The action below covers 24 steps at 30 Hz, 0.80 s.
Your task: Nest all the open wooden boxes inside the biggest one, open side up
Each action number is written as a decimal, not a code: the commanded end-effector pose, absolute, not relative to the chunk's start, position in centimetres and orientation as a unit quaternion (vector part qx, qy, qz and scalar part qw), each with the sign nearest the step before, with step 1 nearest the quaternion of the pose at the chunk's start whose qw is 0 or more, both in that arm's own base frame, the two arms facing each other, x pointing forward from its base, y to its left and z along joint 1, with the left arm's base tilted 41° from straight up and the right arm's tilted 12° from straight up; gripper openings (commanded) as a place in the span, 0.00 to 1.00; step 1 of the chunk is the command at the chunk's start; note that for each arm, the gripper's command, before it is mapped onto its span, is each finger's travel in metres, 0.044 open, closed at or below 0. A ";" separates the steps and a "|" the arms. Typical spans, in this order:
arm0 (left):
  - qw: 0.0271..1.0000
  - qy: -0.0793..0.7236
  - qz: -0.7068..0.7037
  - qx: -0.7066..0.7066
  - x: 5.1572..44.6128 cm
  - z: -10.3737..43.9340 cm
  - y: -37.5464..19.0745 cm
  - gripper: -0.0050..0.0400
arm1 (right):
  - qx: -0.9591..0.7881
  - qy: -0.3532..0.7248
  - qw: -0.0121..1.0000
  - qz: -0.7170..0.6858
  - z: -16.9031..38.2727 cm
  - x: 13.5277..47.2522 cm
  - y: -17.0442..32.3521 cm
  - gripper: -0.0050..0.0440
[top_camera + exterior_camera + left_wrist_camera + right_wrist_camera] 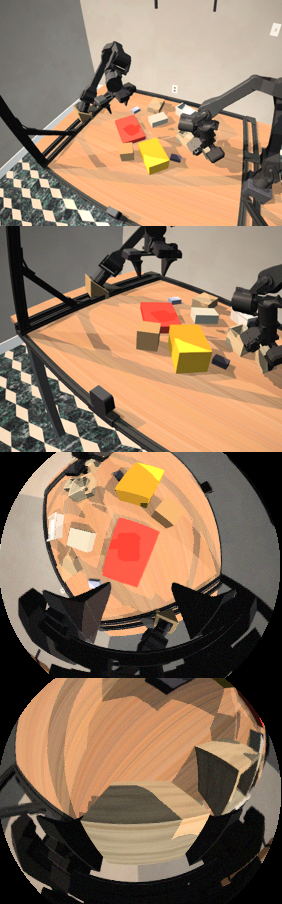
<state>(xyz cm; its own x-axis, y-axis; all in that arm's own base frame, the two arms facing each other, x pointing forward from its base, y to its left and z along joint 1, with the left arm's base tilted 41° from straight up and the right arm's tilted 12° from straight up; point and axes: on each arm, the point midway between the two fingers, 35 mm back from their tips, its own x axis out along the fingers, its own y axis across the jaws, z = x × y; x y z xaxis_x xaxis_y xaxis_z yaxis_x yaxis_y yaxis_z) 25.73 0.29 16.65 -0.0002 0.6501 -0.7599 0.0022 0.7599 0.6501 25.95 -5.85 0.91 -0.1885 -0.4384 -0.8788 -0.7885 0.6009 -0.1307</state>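
Note:
A pale wooden box [180,139] [234,344] stands mouth up at the right, partly behind my right arm in the top and exterior views; it also shows in the right wrist view [216,780]. A second pale wooden box [145,842] [261,360] is close beside it, between the right fingers. My right gripper [142,804] is shut on this second box, gripping it from both sides. Its mouth, and whether it touches the table, I cannot tell. My left gripper [118,109] [151,277] [141,586] is open and empty, high over the table's far left.
A red slab [124,123], yellow block [153,149], tan block [126,148] and dark block [175,158] lie mid-table. Behind are a cream block [159,119], tan angular piece [154,106], small blue block [135,109] and open white box [236,316]. A black frame surrounds the table.

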 end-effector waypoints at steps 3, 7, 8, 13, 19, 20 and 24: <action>0.663 0.663 0.245 0.245 25.7 16.6 0.3 1.00 | -0.412 0.762 0.471 0.168 1.0 26.2 -5.8 0.10; 0.663 0.663 0.245 0.245 25.7 16.6 0.3 1.00 | -0.417 0.773 0.451 0.157 1.2 26.4 -5.5 0.10; 0.663 0.663 0.245 0.245 25.7 16.6 0.3 1.00 | -0.417 0.773 0.451 0.157 1.3 26.4 -5.5 0.10; 0.663 0.663 0.245 0.245 25.7 16.6 0.3 1.00 | -0.418 0.780 0.441 0.152 1.6 26.5 -5.3 0.10; 0.663 0.663 0.245 0.245 25.7 16.6 0.3 1.00 | -0.421 0.797 0.411 0.137 1.6 26.7 -5.0 0.10; 0.663 0.663 0.245 0.245 25.7 16.6 0.3 1.00 | -0.423 0.801 0.403 0.133 1.6 26.7 -5.0 0.10; 0.663 0.663 0.245 0.245 25.7 16.6 0.3 1.00 | -0.427 0.809 0.385 0.123 1.6 26.9 -4.8 0.10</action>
<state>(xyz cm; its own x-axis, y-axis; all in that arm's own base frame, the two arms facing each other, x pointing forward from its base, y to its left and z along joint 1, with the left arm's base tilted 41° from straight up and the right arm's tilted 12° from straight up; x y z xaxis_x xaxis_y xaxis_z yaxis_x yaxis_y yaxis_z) 25.72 0.26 16.64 0.0001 0.6502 -0.7598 0.0033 0.7598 0.6502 26.69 -4.85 1.65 -0.3260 -0.5779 -0.7482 -0.7858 0.6056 -0.1253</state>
